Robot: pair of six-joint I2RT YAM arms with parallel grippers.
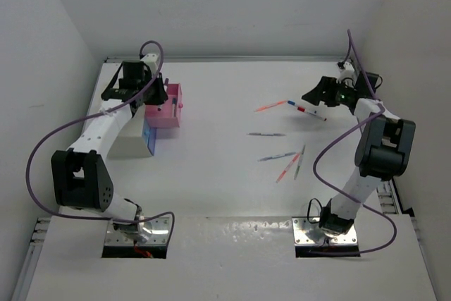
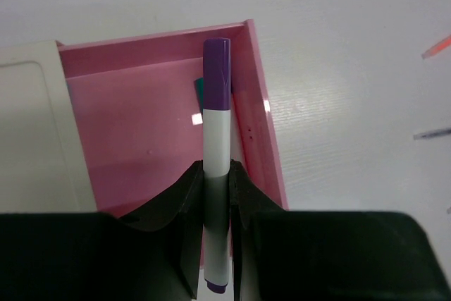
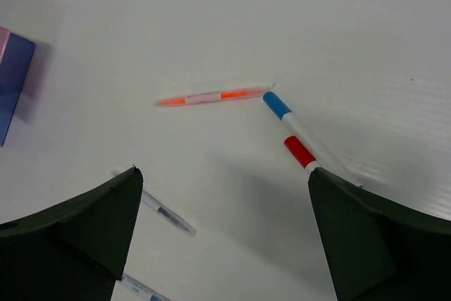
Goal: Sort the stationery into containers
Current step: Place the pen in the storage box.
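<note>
My left gripper (image 2: 217, 167) is shut on a white marker with a purple cap (image 2: 217, 103) and holds it over the pink drawer-box (image 2: 134, 125), which holds a small teal piece (image 2: 199, 89). In the top view the left gripper (image 1: 168, 106) sits over the pink box (image 1: 169, 114), with the blue box (image 1: 149, 139) beside it. My right gripper (image 3: 222, 174) is open above the table, near an orange pen (image 3: 211, 96), a blue-capped marker (image 3: 292, 119) and a red-capped marker (image 3: 306, 154). Several more pens (image 1: 285, 160) lie mid-table.
A white block-shaped cabinet (image 1: 130, 139) stands left of the boxes, under the left arm; its edge shows in the left wrist view (image 2: 42, 132). White walls enclose the table at the back and sides. Thin pens (image 3: 165, 213) lie below the right gripper.
</note>
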